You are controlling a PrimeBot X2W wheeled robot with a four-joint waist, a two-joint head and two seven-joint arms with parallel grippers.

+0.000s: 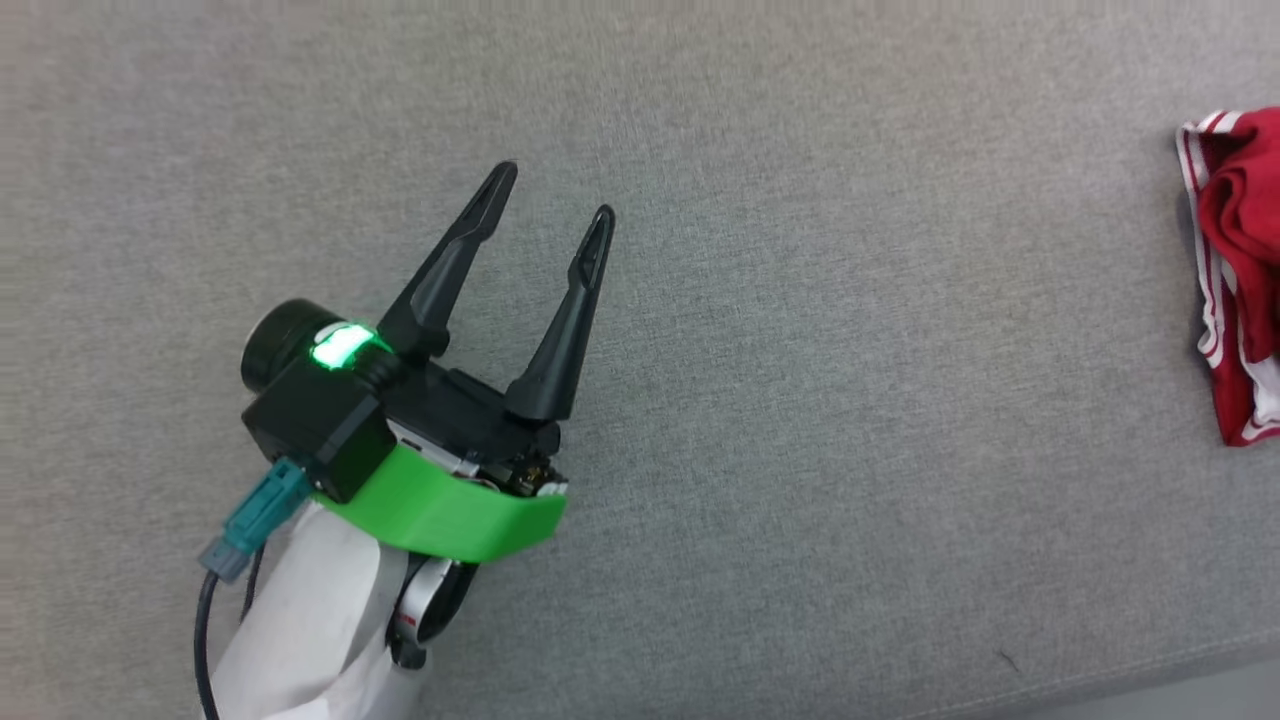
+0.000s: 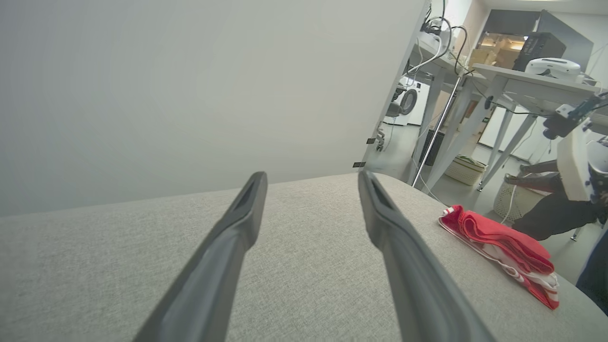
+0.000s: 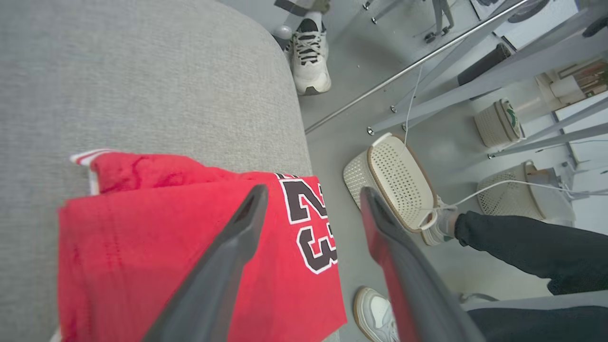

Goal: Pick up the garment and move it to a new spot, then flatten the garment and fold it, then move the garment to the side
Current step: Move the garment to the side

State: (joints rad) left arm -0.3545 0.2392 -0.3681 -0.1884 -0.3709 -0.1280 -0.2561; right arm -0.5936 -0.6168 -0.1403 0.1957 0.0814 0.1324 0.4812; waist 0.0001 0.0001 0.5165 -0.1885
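The garment (image 3: 142,228) lies folded on the grey cushion (image 3: 118,71), red with a black white-outlined "23" showing. It sits by the cushion's right edge, and one corner reaches over that edge. My right gripper (image 3: 313,190) hovers above it, open, with nothing between its fingers. In the head view the garment (image 1: 1240,270) is a red bundle with striped trim at the far right. My left gripper (image 1: 555,195) stands open over bare cushion, far to the left of it. The left wrist view has the garment (image 2: 498,242) to the right of that open gripper (image 2: 311,175).
A person's legs and pale shoes (image 3: 308,52) stand on the floor just past the cushion's edge. Perforated baskets (image 3: 394,180) and metal table legs (image 3: 427,57) are there too. A plain wall (image 2: 190,85) rises behind the cushion (image 1: 800,400).
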